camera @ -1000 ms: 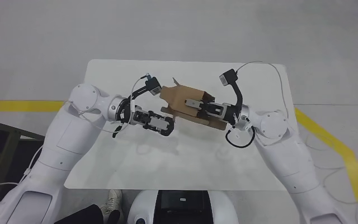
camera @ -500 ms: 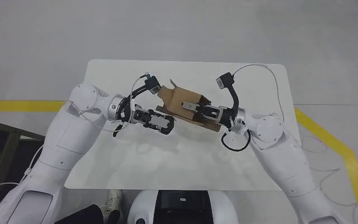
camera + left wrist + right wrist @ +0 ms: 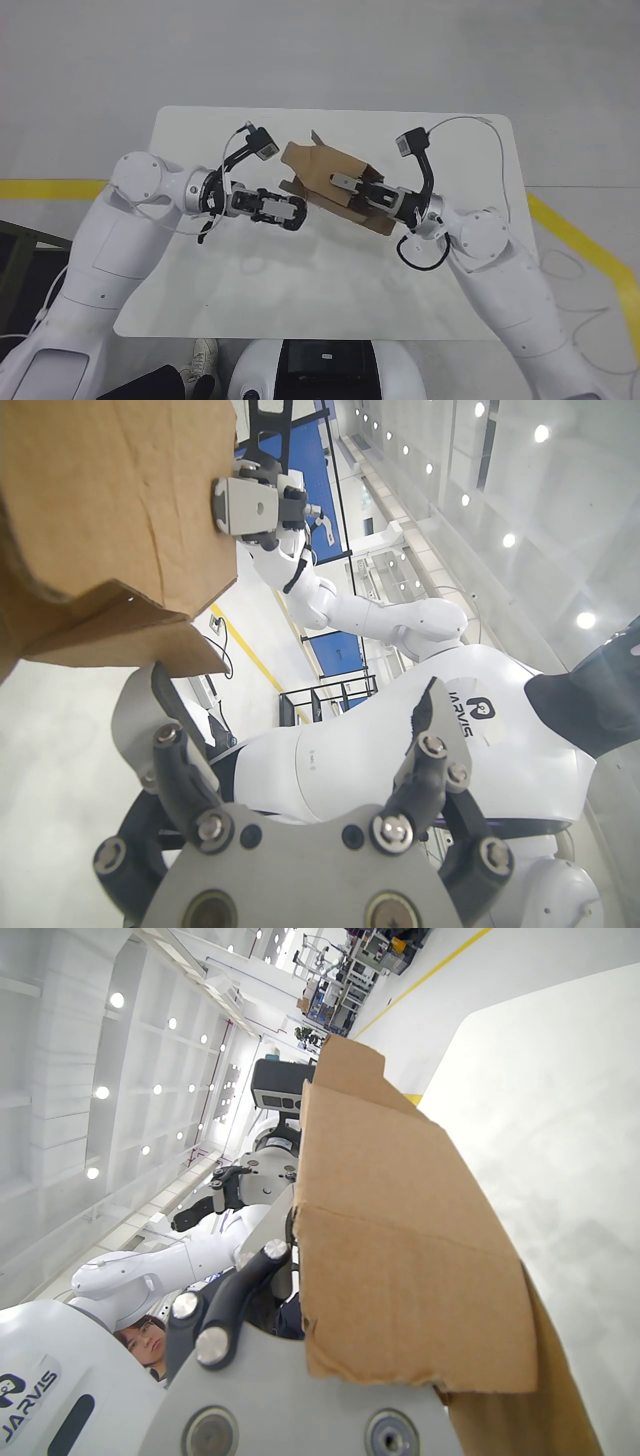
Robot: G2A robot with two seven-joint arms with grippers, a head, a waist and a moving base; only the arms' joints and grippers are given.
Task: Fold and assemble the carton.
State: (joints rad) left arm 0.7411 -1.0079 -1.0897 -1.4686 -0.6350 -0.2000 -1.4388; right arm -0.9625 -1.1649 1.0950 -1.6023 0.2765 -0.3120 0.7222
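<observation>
A brown cardboard carton is held above the white table, tilted, with its flaps loose. My right gripper is shut on one of its walls; the left wrist view shows that gripper pinching the wall's edge. In the right wrist view the carton wall runs straight out from the gripper's base. My left gripper stands open beside the carton's lower left flap, with one of its fingertips just under that flap and nothing between the fingers.
The table's front half is bare white surface. A yellow floor line runs past both sides of the table. Cables hang by the right arm.
The left gripper has risen slightly toward the carton's left end. The right arm has turned the carton a little, and its left flap now spreads wider.
</observation>
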